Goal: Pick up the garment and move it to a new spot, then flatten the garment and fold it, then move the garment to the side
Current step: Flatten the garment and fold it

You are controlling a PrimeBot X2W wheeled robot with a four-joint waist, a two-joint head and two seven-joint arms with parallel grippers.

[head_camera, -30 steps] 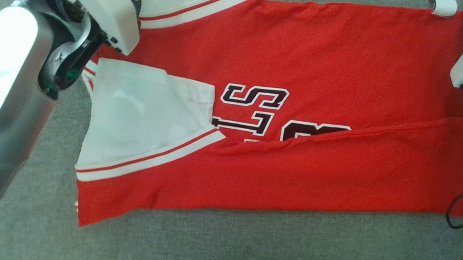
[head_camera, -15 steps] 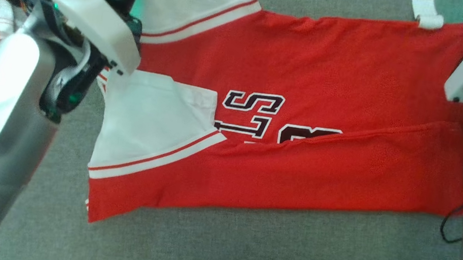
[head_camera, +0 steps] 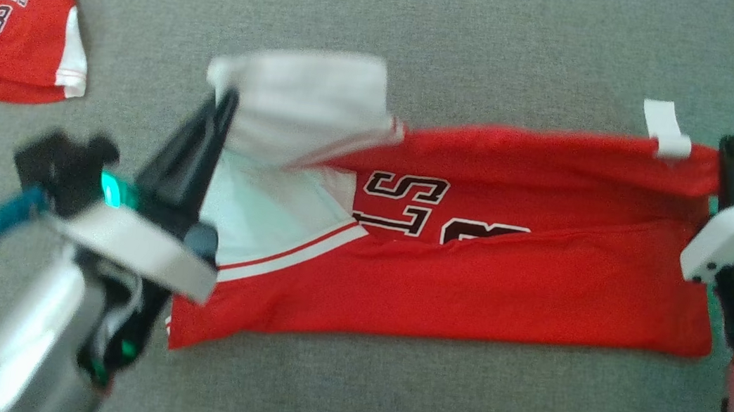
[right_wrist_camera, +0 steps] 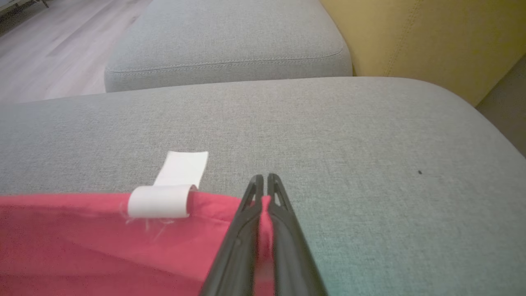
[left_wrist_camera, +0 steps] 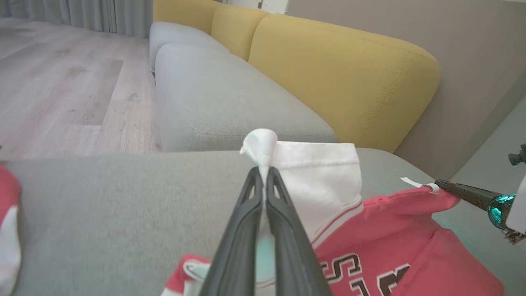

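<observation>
Head view: red garment [head_camera: 470, 283] is lying half-folded across the middle of the grey cushion [head_camera: 434, 16]. Left gripper [head_camera: 225, 99], toward the cushion's left, is pinching the white sleeve [head_camera: 304, 91] and holding it raised; the picture is blurred, so the height is unsure. Right gripper [head_camera: 729, 151], toward the cushion's right, is clamping the red hem.

Left wrist view: 2 fingers are closing tight on the sleeve's corner.

Right wrist view: fingers are nipping the hem beside the white label [right_wrist_camera: 172, 189].

Judgement: folding is underway. Next, both arms are likely needing to carry the far edge evenly toward the cushion's near side.
</observation>
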